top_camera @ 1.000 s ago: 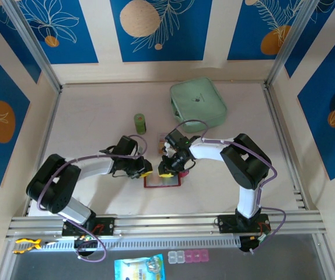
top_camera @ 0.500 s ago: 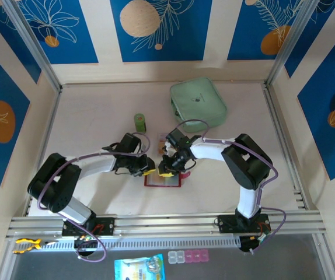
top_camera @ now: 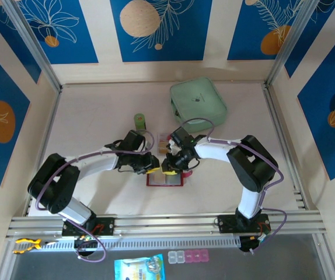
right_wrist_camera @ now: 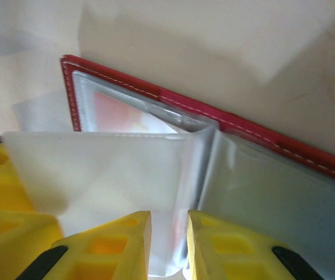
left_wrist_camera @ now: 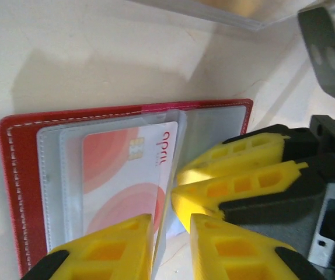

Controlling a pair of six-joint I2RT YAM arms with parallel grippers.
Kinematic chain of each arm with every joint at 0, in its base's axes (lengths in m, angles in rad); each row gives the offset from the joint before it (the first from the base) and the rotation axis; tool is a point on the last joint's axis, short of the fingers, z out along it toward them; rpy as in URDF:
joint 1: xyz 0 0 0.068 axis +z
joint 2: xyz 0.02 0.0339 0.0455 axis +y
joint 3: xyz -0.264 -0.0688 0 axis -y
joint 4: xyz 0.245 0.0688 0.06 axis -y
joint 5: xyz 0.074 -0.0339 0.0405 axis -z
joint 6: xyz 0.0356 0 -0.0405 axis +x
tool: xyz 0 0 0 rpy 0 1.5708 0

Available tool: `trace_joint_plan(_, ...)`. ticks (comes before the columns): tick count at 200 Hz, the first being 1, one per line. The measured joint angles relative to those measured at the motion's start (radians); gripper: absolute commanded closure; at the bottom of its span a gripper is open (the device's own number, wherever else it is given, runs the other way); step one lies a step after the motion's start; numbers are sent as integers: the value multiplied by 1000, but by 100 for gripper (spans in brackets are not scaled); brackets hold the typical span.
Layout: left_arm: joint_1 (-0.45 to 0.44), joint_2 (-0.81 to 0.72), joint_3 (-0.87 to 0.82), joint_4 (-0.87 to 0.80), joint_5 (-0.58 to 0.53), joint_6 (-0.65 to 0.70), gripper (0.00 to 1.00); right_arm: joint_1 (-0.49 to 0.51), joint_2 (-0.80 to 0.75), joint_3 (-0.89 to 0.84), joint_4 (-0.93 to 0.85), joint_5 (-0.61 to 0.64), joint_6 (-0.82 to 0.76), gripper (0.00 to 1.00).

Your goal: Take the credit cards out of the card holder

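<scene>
Open red card holder (top_camera: 165, 182) flat on desk (top_camera: 97, 116) toward 6 o'clock, one credit card (left_wrist_camera: 126, 175) sleeved inside. Left tool (top_camera: 149, 170) at its 10 o'clock, right tool (top_camera: 167, 170) at 12, both narrow, at the clear sleeves. Green pouch (top_camera: 198, 102) far off at 1 o'clock.

Both arms reach in from the tabletop's near edge, elbows bowed outward, and meet tip to tip near its middle. The left pincer (top_camera: 150, 169) points right and lies low; its yellow fingers (left_wrist_camera: 112, 248) stand a narrow slit apart, and it is unclear whether they grip. The right pincer (top_camera: 167, 168) points left, just beside it, its fingers (right_wrist_camera: 112, 248) drawn close at the card holder sleeve (right_wrist_camera: 97, 169).
</scene>
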Motion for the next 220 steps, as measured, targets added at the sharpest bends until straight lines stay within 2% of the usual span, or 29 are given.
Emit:
trace_joint_plan(45, -18, 2, 28, -3, 5, -3, 71, -24, -62, -40, -11, 18, 0, 73)
trace_joint_plan(92, -44, 26, 44, 16, 9, -21, 65, -95, -184, -63, -67, 65, -26, 70)
trace_joint_plan(166, -103, 135, 108, 83, 23, -60, 49, -166, -341, -110, -198, 171, -76, 58)
trace_joint_plan(220, -123, 212, 117, 163, 45, -90, 44, -194, -335, -180, -206, 160, -76, 60)
